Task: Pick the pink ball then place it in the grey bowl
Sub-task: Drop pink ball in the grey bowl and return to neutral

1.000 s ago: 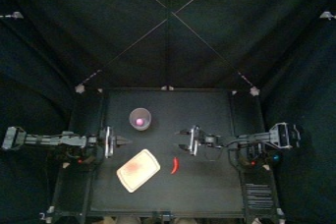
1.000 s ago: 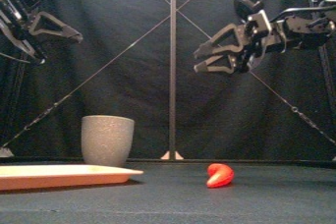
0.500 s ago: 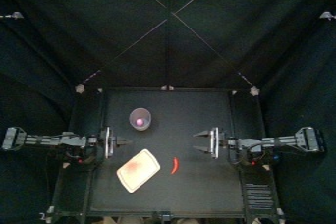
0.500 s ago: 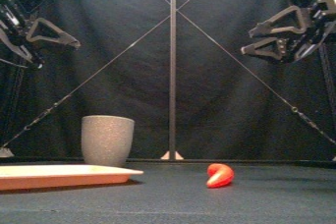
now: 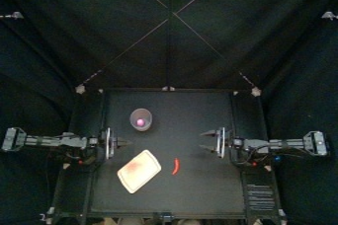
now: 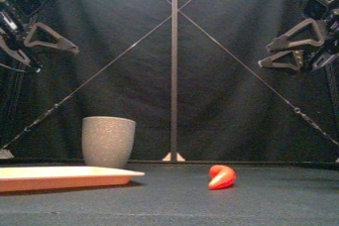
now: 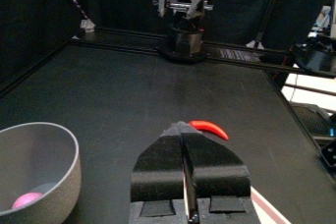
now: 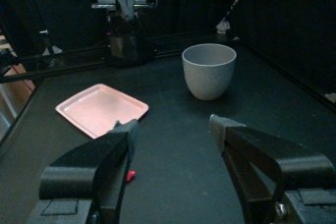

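Ball (image 5: 141, 121), bowl (image 6: 109, 141), tray (image 6: 66, 176), chili (image 6: 223, 177) (1 ea.)

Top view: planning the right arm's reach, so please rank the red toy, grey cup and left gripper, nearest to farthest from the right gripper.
1. Red toy, just front of the table's centre.
2. Grey cup, back left of centre, holding the pink ball.
3. Left gripper, over the table's left edge.
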{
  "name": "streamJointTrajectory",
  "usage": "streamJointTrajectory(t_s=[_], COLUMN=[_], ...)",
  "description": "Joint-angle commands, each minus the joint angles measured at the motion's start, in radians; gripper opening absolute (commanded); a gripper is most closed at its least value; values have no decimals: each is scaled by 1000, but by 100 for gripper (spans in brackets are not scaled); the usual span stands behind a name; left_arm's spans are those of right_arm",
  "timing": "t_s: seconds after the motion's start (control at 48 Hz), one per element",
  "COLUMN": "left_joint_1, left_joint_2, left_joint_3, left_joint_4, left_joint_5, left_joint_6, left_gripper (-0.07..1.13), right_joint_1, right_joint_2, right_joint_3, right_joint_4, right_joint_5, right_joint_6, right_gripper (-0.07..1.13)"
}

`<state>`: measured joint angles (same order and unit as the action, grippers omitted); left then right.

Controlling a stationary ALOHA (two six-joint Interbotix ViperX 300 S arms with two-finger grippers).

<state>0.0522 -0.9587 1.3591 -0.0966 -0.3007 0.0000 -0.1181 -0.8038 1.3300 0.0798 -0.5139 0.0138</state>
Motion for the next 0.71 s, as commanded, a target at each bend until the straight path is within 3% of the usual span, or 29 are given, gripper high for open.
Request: streamJointTrajectory(t_s=[0.021, 0.708], left_joint_1=[2, 2], left_joint_2=[5, 6], left_joint_3=[-17, -28], left_joint_4=[2, 0], left_joint_5=[-8, -8], left_joint_6=[0, -2], left_gripper=[2, 2], right_joint_1=[-2, 5], right_joint_2=[6, 6], right_joint_3=[-26, -31], right_joint_4=[3, 3], right_joint_5=[3, 6], right_joint_6=[-2, -2], right_gripper=[93, 93])
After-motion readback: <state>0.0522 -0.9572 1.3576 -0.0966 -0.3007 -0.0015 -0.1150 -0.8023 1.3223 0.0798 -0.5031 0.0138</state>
